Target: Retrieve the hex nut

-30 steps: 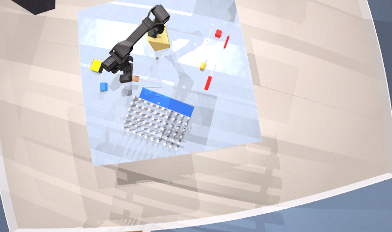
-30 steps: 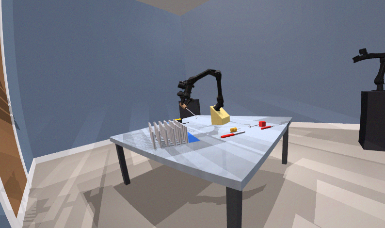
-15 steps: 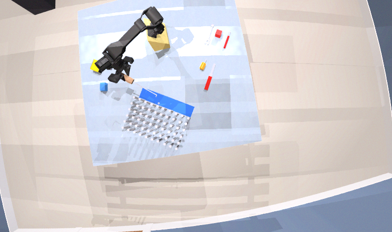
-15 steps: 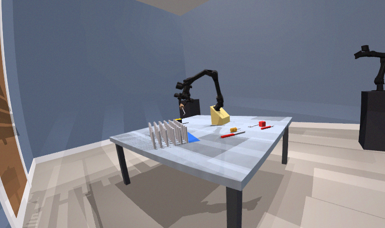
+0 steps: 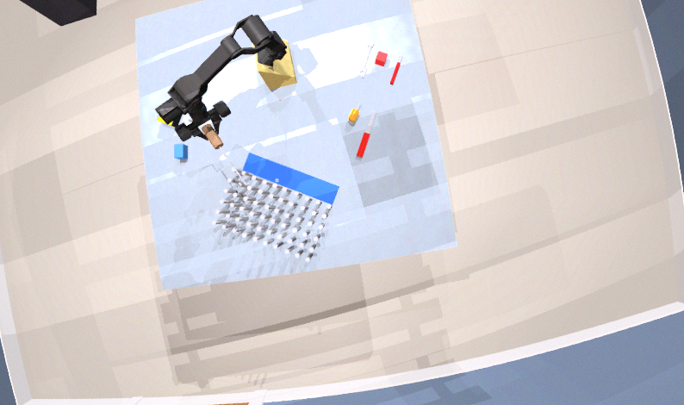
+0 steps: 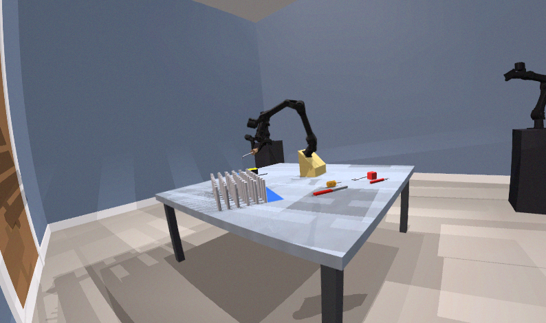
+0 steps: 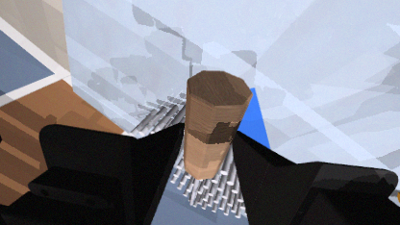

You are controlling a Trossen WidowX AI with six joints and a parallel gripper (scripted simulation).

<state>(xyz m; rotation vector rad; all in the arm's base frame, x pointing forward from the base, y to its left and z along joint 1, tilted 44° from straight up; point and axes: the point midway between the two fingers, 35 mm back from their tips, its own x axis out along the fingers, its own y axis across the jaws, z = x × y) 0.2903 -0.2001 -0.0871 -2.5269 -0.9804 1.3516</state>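
Observation:
My gripper [image 5: 207,130] [image 7: 208,132] is shut on the wooden handle [image 5: 214,139] [image 6: 254,151] [image 7: 210,115] of a thin hooked tool, raised well above the table. Its thin metal shaft [image 6: 247,154] points away from the hand, and in the top view overlaps the near-left corner of the field. The shaft shows faintly below the handle in the wrist view. The metal spacers [image 5: 307,259] [image 6: 236,195] [image 7: 231,185] stand in rows. The nut [image 5: 276,180], a tiny pale ring, lies on the blue taped strip [image 5: 314,190] [image 6: 273,195] [image 7: 255,117], close to its spacer-side edge.
A blue cube [image 5: 180,151] and a partly covered yellow block [image 5: 163,121] [image 6: 253,171] lie left. Right are a red-handled tool [image 5: 363,145] [image 6: 322,192], a yellow stubby tool [image 5: 353,115] [image 6: 331,183], a wrench [image 5: 364,71], a red cube [image 5: 381,58] [image 6: 371,175] and a small red tool [image 5: 394,73] [image 6: 376,181].

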